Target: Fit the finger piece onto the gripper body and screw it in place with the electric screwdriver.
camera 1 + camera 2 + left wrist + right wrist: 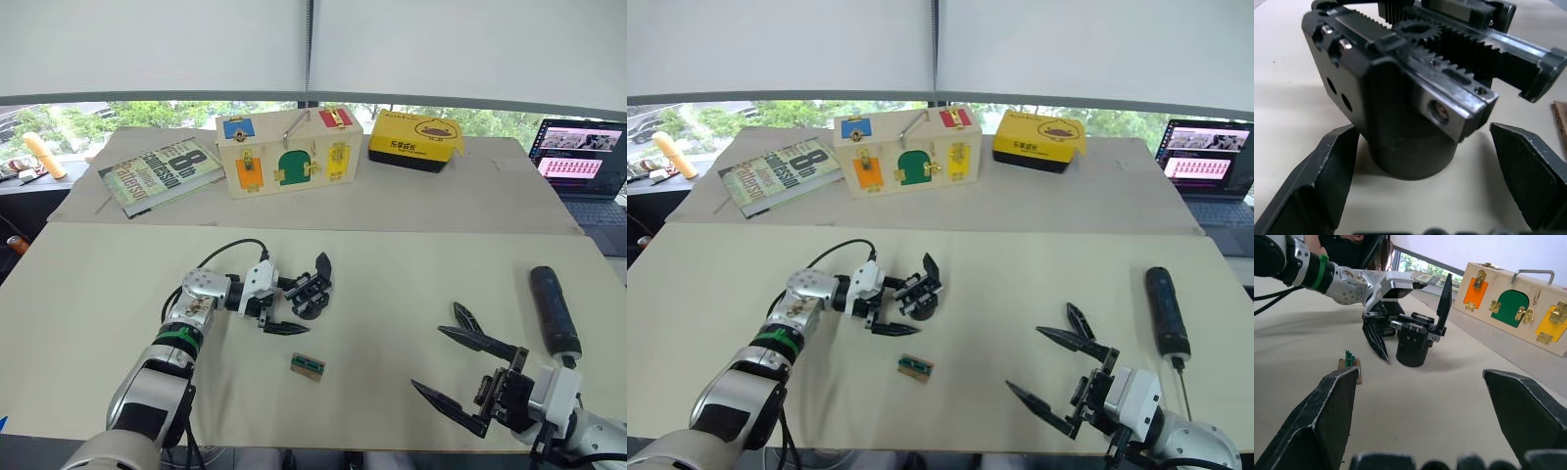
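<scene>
The gripper body (312,294), a chunky black block with one pointed finger sticking up, stands on the tan table left of centre. My left gripper (299,305) is open, one finger on either side of the body with gaps showing in the left wrist view, where the gripper body (1405,122) sits between the fingers (1312,181). The finger piece (461,314), small, black and pointed, lies just beyond my right gripper (460,370), which is open and holds nothing. The electric screwdriver (554,309) lies on the table to the right of that gripper, its bit pointing toward me.
A small green-and-tan block (308,365) lies in front of the gripper body. On the back table are a book (162,171), a wooden latch box (284,152) and a yellow box (414,137). A laptop (583,162) sits at the far right.
</scene>
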Tool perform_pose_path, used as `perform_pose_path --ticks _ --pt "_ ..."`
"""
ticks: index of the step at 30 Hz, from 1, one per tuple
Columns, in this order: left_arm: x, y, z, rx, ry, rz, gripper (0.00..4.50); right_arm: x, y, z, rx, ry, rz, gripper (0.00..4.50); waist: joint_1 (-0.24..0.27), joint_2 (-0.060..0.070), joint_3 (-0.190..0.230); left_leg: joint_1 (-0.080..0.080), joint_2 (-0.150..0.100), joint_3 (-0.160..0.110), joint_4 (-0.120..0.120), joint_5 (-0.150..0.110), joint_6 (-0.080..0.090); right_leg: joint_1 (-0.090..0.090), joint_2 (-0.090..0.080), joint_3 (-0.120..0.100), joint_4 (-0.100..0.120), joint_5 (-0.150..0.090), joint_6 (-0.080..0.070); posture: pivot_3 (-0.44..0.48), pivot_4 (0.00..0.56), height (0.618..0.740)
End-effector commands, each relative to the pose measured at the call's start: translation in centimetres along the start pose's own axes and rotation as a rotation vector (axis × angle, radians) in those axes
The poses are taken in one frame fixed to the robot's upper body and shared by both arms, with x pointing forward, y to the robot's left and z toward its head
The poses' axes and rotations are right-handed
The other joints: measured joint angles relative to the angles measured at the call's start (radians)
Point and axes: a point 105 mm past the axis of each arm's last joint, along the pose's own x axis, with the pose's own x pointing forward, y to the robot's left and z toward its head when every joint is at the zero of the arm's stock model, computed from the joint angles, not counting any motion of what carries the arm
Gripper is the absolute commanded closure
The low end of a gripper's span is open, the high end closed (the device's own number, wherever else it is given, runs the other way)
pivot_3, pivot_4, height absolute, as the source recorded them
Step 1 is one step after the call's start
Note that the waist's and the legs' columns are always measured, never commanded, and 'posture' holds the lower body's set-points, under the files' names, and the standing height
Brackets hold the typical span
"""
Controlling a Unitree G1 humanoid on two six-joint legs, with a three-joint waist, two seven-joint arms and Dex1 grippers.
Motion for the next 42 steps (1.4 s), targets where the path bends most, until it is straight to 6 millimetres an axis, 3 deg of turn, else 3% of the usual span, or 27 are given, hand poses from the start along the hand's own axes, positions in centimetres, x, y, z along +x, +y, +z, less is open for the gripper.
perform_pose_path --ticks 1,2,7,11,14,19,26,42 --pt "0.4 0.3 0.6 0.029 -0.022 -0.007 0.05 0.1 -0.1 1.3 -0.044 -0.023 0.0 0.0 0.002 0.0 0.0 0.0 0.0 0.0 0.0 0.0 0.0 0.0 0.0 0.0 0.0 0.0 0.0 0.0 0.15 0.74" --pt "0.4 0.4 0.6 0.033 -0.028 0.003 0.05 0.1 -0.1 1.4 -0.045 -0.023 -0.003 0.0 0.003 0.0 0.0 0.0 0.0 0.0 0.0 0.0 0.001 0.0 0.0 0.0 0.0 0.0 0.0 0.0 0.15 0.74" --pt "0.0 0.3 0.7 0.025 -0.071 0.051 2.24 -0.1 0.3 1.4 -0.034 -0.016 -0.01 0.0 0.001 0.0 0.0 -0.001 0.0 0.0 0.001 -0.001 0.002 0.0 -0.001 0.0 0.0 0.0 0.001 0.0 0.15 0.74" --pt "-0.3 -0.1 1.3 0.0 -0.127 0.102 2.23 0.0 0.6 1.4 -0.025 -0.017 -0.013 0.0 -0.002 0.0 0.0 0.0 0.0 0.0 0.0 -0.002 0.003 0.0 -0.001 0.0 0.0 0.0 0.001 0.0 0.15 0.74" --pt "-0.2 -0.7 3.3 0.016 -0.187 0.204 2.23 0.2 0.8 1.4 -0.012 -0.022 -0.013 0.0 -0.003 0.0 0.0 0.0 0.001 0.0 0.0 -0.002 0.003 -0.001 -0.002 0.001 0.0 0.0 0.001 0.0 0.15 0.74" --pt "0.5 -2.4 4.3 -0.071 -0.152 0.328 2.23 0.3 1.0 1.3 0.006 -0.022 -0.007 0.0 0.006 0.0 0.0 -0.003 0.001 -0.002 0.001 -0.002 0.003 -0.003 -0.003 0.006 0.0 0.0 0.001 0.0 0.15 0.74" --pt "1.0 -3.2 3.1 -0.13 -0.057 0.454 2.23 0.5 0.8 1.2 0.017 -0.025 0.005 0.0 0.011 0.0 0.001 -0.001 0.001 -0.001 0.001 -0.002 0.003 -0.002 -0.003 0.009 0.0 0.0 0.001 0.0 0.15 0.74" --pt "3.2 -4.6 1.5 -0.155 -0.041 0.499 2.23 0.3 0.8 1.1 0.012 -0.019 0.009 0.0 0.028 0.0 0.0 0.0 0.001 -0.001 0.001 -0.002 0.003 -0.001 -0.003 0.009 0.0 0.0 0.002 0.0 0.15 0.74"
